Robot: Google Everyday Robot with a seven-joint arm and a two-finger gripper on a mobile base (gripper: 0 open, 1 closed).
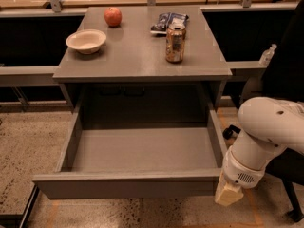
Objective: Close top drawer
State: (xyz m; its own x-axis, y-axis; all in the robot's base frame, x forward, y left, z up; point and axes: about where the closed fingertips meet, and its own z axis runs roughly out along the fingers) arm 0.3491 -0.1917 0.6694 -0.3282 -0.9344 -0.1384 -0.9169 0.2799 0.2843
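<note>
The top drawer (pixel 128 186) is a wide grey drawer pulled far out from under the grey table. Its plain flat front faces me and the large rectangular tray inside (pixel 142 148) holds nothing. My gripper (pixel 229 194) hangs from the white arm (pixel 266 127) at the lower right. It sits at the right end of the drawer front, close against that corner. I cannot tell whether it touches the front.
On the grey table top (pixel 137 56) stand a white bowl (pixel 86 41), a red apple (pixel 113 16), a drink can (pixel 175 42) and a snack bag (pixel 166 22). A black chair (pixel 285 61) stands at the right, behind my arm. The floor is speckled.
</note>
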